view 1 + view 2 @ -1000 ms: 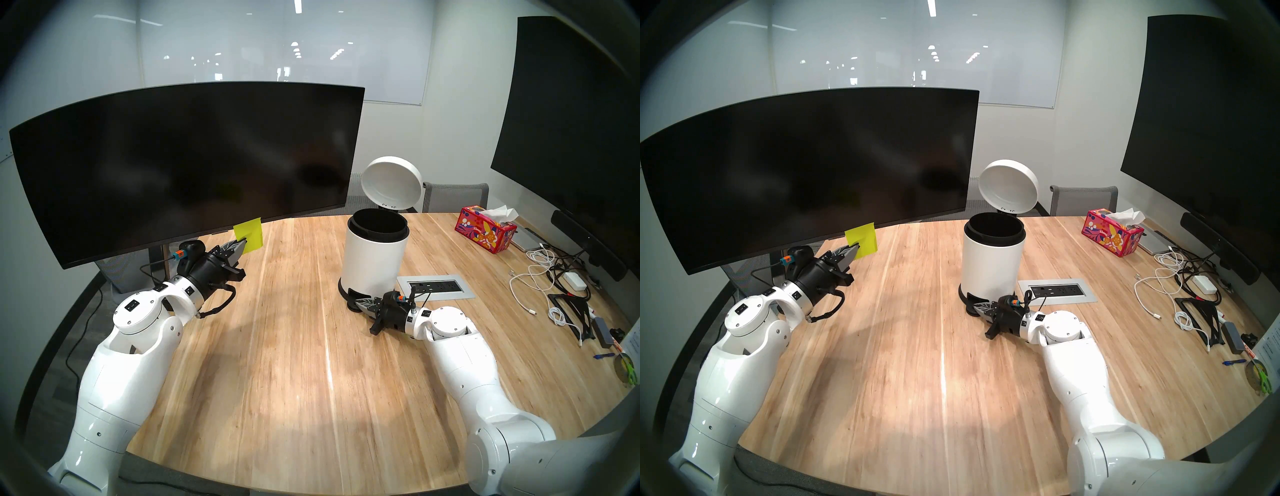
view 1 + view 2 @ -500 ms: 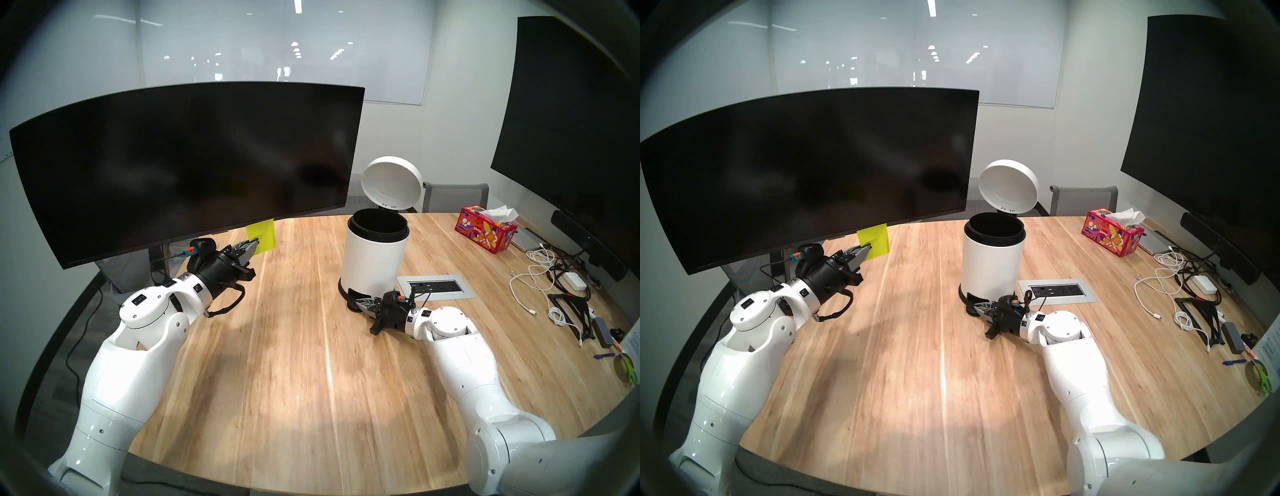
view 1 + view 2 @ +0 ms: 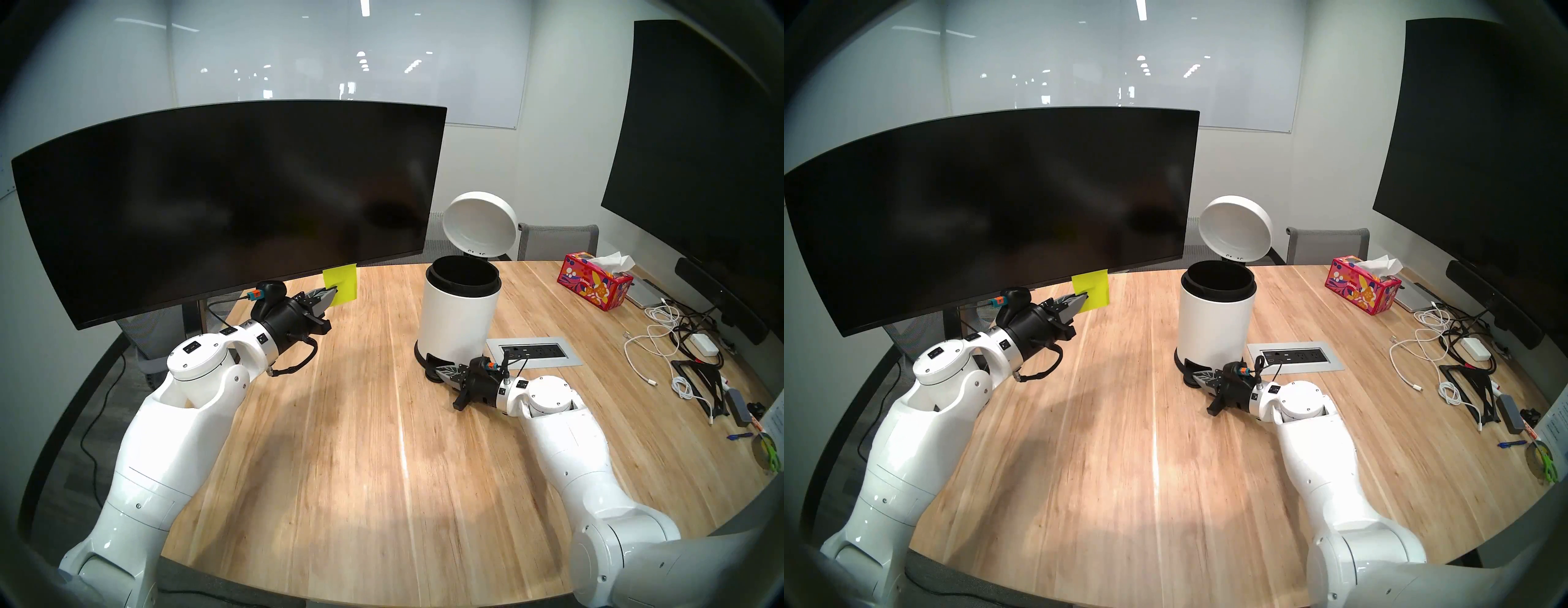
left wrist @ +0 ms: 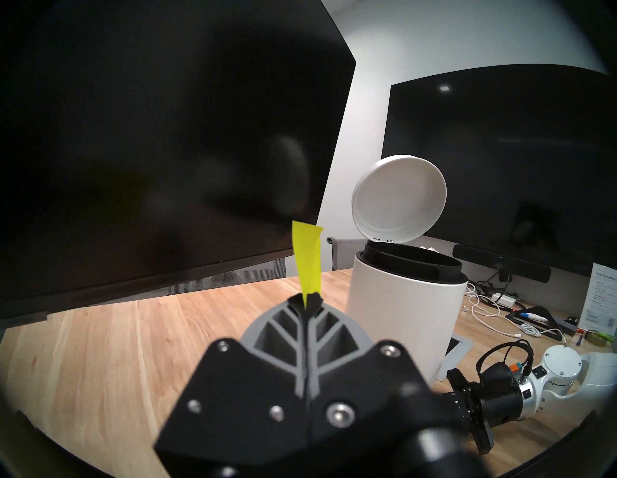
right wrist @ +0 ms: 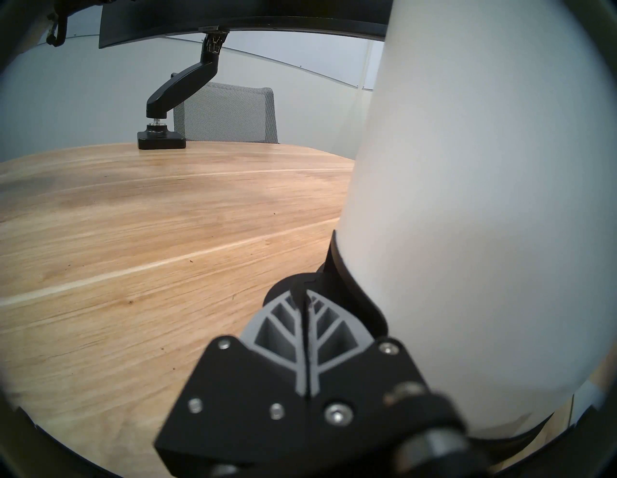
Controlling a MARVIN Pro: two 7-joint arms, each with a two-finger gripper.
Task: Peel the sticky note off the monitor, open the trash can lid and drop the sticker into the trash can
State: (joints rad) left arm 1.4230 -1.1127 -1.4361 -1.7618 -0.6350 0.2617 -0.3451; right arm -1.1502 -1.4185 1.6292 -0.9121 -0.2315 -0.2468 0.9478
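The round pale wooden table and the very wide curved black monitor stand as they did a second ago, and so does the small white cylindrical trash can, its round white domed lid tipped up at the back. What differs is the left arm: it has swung toward 3 o'clock along the monitor's lower edge, so the left gripper, jaws pressed together on the small square yellow-green sticky note, now sits nearer the can, with the note free of the screen and just under its lower edge. The right gripper has not moved; its jaws are together and its tip lies on the black foot pedal at the can's base, at 6 o'clock of the can. The left wrist view alone shows the note edge-on, a thin upright strip rising from the closed fingertips. The right wrist view shows the monitor's slim dark stand at 11 o'clock.
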